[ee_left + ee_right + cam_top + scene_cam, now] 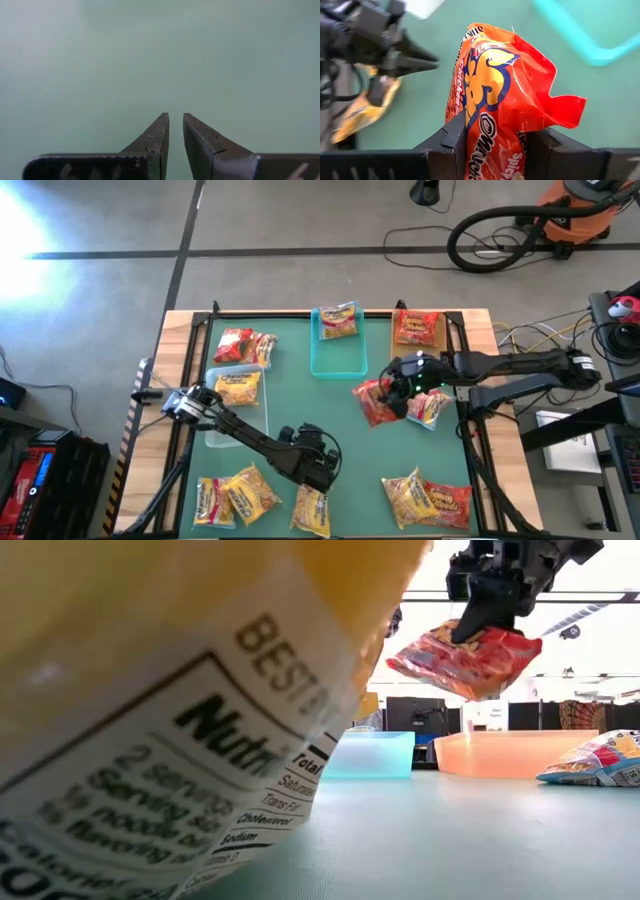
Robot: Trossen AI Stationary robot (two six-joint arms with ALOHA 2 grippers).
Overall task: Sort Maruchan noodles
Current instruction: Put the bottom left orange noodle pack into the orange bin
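My right gripper (398,387) is shut on a red Maruchan packet (374,402), held high above the green mat (330,410) right of the middle; the low view shows the packet (465,660) in the air. My left gripper (318,463) hovers over bare mat near the front, its fingers (176,131) empty and closed to a narrow slit. Other packets lie flat: red ones (245,345) at the far left, yellow ones (235,498) at the near left, a mixed pile (428,497) at the near right, and one with a pink band (430,408) beside my right gripper. My right gripper pinches the red packet between its two fingers, on the crumpled wrapper (492,145). The fingers come from above, pointing down (470,625). The packet hangs below them, tilted and bunched, clear of the mat; its free end (560,107) sticks out past the fingertips.
A clear tray (215,430) at the left holds a yellow packet. A teal tray (338,365) at the far middle holds a pink-banded packet. A tan tray (440,330) at the far right holds a red one. A yellow packet (150,740) close to the low camera hides much of that view.
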